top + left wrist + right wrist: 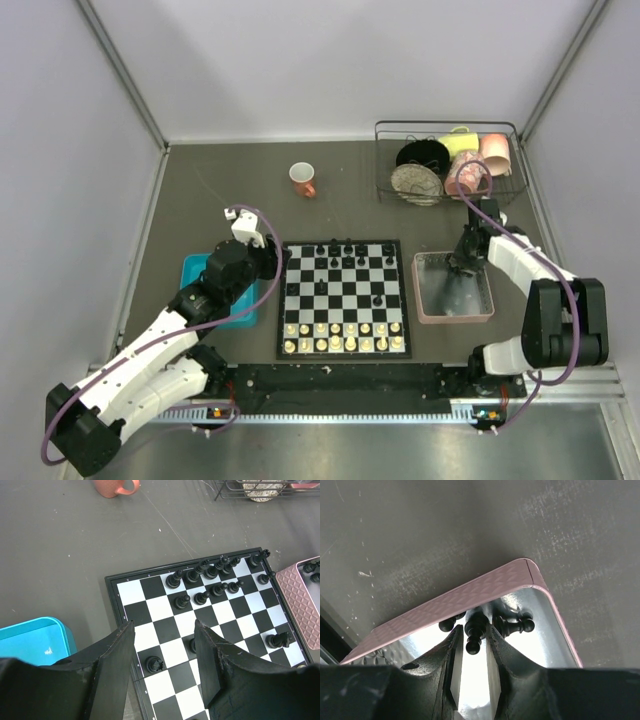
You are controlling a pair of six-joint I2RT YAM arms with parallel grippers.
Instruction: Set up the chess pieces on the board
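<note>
Top external view: the board [343, 298] lies at mid-table. Black chess pieces [345, 255] are ranged mostly along its two far rows, and cream pieces [343, 336] along the two near rows. The left gripper [275, 262] hangs at the board's far left corner, just beside the teal tray [195, 280]. The right gripper [462, 265] dips into the far side of the pink tray [455, 318]. An orange cup [303, 180] and a wire rack [448, 190] of crockery stand at the back.

Left wrist view: the left gripper [164, 630] hangs above the board's left squares, jaws spread wide and holding nothing. One black piece [154, 665] stands on the board below the gap.

Right wrist view: the right gripper [473, 630] has its fingers [492, 645] drawn narrowly either side of a black piece at the pink tray's far side. Whether they clamp it cannot be told. More black pieces lie beside it.
</note>
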